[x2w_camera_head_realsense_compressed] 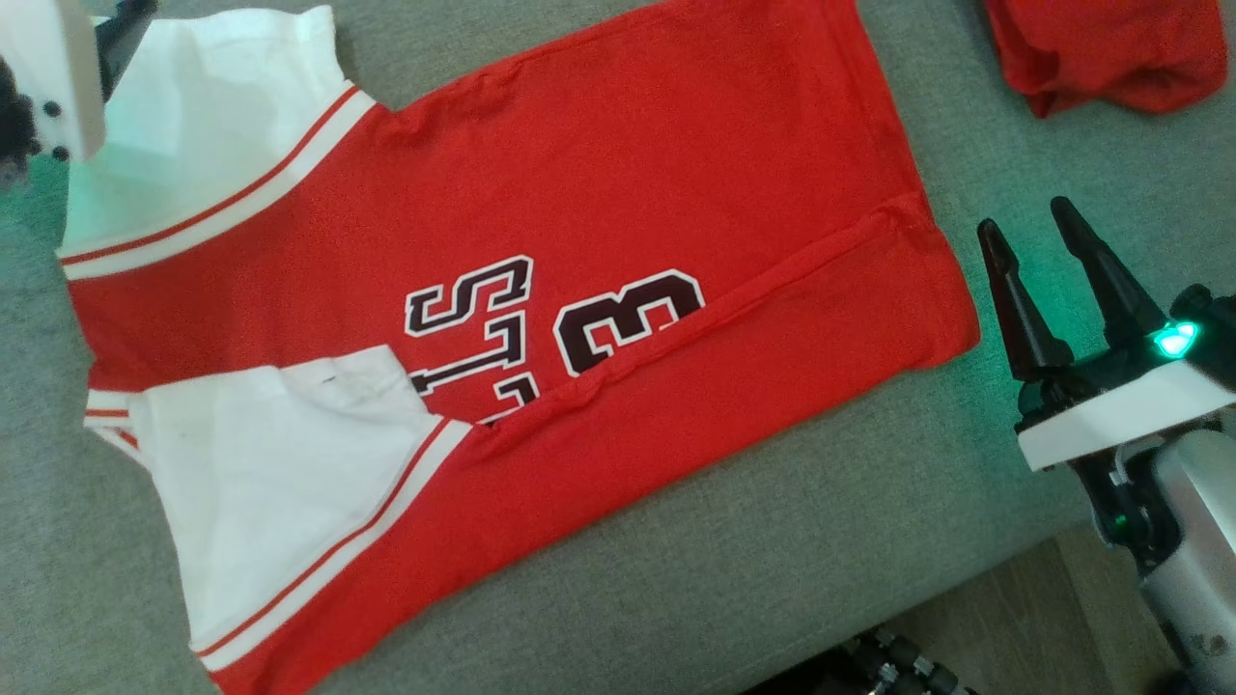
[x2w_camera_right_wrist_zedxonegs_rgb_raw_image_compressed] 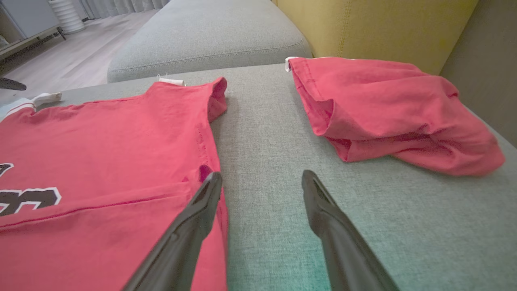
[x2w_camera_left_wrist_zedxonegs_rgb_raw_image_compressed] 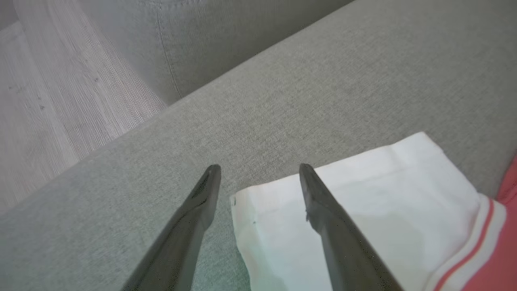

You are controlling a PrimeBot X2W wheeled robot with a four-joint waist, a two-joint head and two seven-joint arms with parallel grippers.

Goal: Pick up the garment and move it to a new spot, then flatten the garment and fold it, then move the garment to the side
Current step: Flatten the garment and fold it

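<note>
A red jersey (x2w_camera_head_realsense_compressed: 618, 193) with white sleeves and dark lettering lies flat on the grey couch seat (x2w_camera_head_realsense_compressed: 772, 560); its near long edge is folded over the print. My right gripper (x2w_camera_head_realsense_compressed: 1025, 220) stands open just beyond the jersey's hem, nothing between its fingers. In the right wrist view that gripper (x2w_camera_right_wrist_zedxonegs_rgb_raw_image_compressed: 258, 174) hovers over the hem edge of the jersey (x2w_camera_right_wrist_zedxonegs_rgb_raw_image_compressed: 105, 161). My left gripper (x2w_camera_left_wrist_zedxonegs_rgb_raw_image_compressed: 258, 167) is open above the white sleeve (x2w_camera_left_wrist_zedxonegs_rgb_raw_image_compressed: 363, 202), one finger over the sleeve's edge, the other over bare cushion. In the head view part of the left arm's pale housing (x2w_camera_head_realsense_compressed: 58, 68) sits at the top left corner.
A second, crumpled red garment (x2w_camera_head_realsense_compressed: 1110, 48) lies at the far right of the seat, also the red heap (x2w_camera_right_wrist_zedxonegs_rgb_raw_image_compressed: 387, 109) in the right wrist view. A yellow cushion (x2w_camera_right_wrist_zedxonegs_rgb_raw_image_compressed: 375, 24) stands behind it. Wooden floor (x2w_camera_left_wrist_zedxonegs_rgb_raw_image_compressed: 48, 89) lies past the couch's edge.
</note>
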